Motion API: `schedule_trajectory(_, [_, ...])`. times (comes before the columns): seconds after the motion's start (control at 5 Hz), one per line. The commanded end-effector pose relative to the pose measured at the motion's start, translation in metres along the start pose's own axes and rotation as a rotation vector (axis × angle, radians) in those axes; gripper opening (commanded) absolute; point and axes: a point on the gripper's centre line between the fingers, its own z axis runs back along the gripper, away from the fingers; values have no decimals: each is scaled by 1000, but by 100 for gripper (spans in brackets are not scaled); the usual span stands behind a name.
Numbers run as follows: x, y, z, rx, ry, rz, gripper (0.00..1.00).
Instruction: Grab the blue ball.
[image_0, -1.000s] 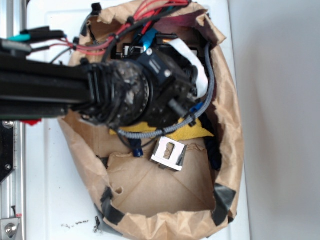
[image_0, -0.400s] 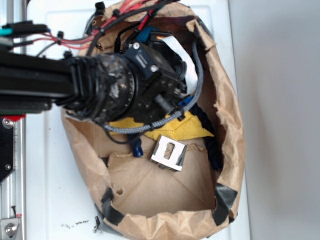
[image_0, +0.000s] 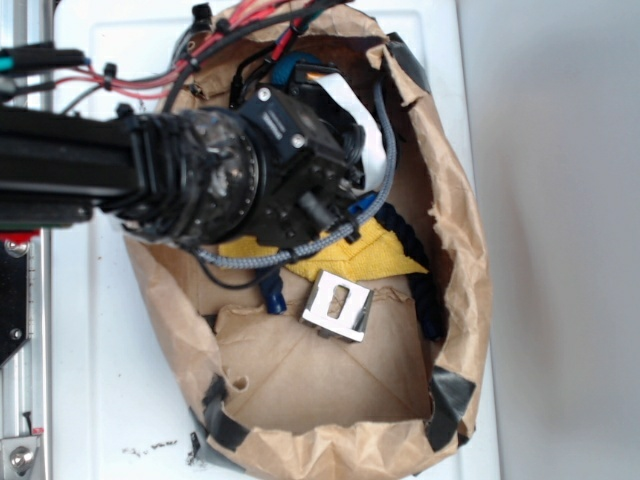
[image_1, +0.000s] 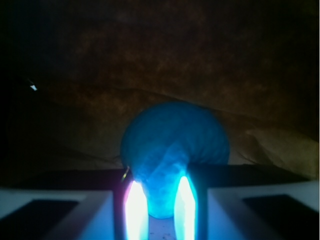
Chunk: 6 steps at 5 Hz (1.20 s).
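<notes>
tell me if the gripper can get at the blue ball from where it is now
Probably yes. In the wrist view the blue ball sits right ahead of the gripper, centred on the gap between its fingers, with nothing between them. The exterior view cannot confirm this, since the arm hides the ball inside the paper bag.

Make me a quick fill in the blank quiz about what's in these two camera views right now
1. In the wrist view, the round thing in front of the end effector is a ball coloured ____.
2. Everything sits inside a crumpled brown ____ bag.
3. The metal bracket lies just below a cloth coloured ____.
4. Seen in the exterior view, the ball is hidden by the robot's ____.

Missing words: blue; paper; yellow; arm
</notes>
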Motion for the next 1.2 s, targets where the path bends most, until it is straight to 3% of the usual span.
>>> schedule_trajectory(0.0, [22, 13, -3, -15, 36, 55, 0])
schedule_trajectory(0.6, [44, 23, -17, -97, 151, -21, 0])
schedule_trajectory(0.8, [47, 23, -19, -109, 156, -37, 0])
schedule_trajectory(1.0, [53, 20, 11, -109, 208, -57, 0])
